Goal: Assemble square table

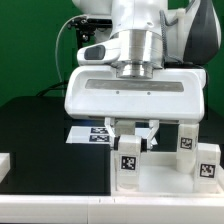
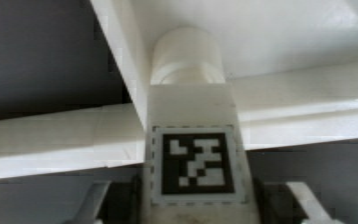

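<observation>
Right there above the white tabletop, the arm's gripper (image 1: 133,137) hung at a tilt over a short white block leg (image 1: 129,160). Its two fingers (image 1: 114,131) stood on either side of the leg's upper end, and the wrist view showed the same leg (image 2: 190,140) filling the gap between them, so the jaws were pinching the leg. The leg was a squared plastic block, smooth and matte, with a black-and-white tag on the face toward the exterior camera, and it stood upright. From the wrist view its far end narrowed into a rounded peg (image 2: 188,55) that met the pale plastic of the tabletop (image 2: 300,105), whose raised rim ran across as flat, smooth bands.

In the exterior view the tabletop (image 1: 160,180) was the white tray-like slab low in the near right part of the scene, under the gripper. Two more tagged legs stood on the exterior view's right: one (image 1: 186,137) farther back, one (image 1: 208,160) nearer the edge. I could not tell whether they were seated in sockets.

Behind the gripper lay the marker board (image 1: 88,133), thin and flat, its printed tags partly hidden. A small white block (image 1: 4,163) sat at the exterior view's left edge, well apart from everything else.
</observation>
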Robot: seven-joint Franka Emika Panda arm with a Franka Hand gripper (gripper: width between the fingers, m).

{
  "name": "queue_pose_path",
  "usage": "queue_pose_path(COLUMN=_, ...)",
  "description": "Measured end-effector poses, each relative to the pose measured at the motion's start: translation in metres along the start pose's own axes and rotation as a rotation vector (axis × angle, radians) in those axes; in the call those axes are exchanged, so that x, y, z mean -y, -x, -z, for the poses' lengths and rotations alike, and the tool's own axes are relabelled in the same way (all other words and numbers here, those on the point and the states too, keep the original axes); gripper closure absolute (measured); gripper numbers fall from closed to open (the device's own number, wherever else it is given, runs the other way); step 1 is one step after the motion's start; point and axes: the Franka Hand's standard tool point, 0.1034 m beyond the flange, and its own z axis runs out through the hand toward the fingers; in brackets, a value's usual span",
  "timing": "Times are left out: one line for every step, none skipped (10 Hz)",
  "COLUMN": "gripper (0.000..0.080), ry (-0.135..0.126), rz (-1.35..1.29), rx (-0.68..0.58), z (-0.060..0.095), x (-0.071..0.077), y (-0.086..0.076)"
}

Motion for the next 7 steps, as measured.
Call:
queue_pose_path(gripper=0.0455, ry=0.000, rz=0.000, rx=0.000, z=0.000, x=0.000, y=0.000)
queue_pose_path(gripper=0.0321, ry=0.000, rz=0.000, rx=0.001, z=0.000, x=0.000, y=0.000)
queue_pose_path(gripper=0.0321, ry=-0.007, rz=-0.003, rx=0.028, z=-0.001, x=0.001, y=0.001)
queue_pose_path(gripper=0.0189, ry=-0.014, rz=-0.010, rx=0.048, z=0.001, x=0.001, y=-0.005)
queue_pose_path(gripper=0.0161, ry=-0.028, rz=-0.018, rx=0.093, z=0.002, x=0.002, y=-0.009)
queue_pose_path(gripper=0.0161, ry=-0.053, rz=-0.036, rx=0.198, z=0.002, x=0.006, y=-0.006)
queue_pose_path(gripper=0.0152, ry=-0.075, rz=-0.052, rx=0.288, z=0.002, x=0.009, y=-0.009)
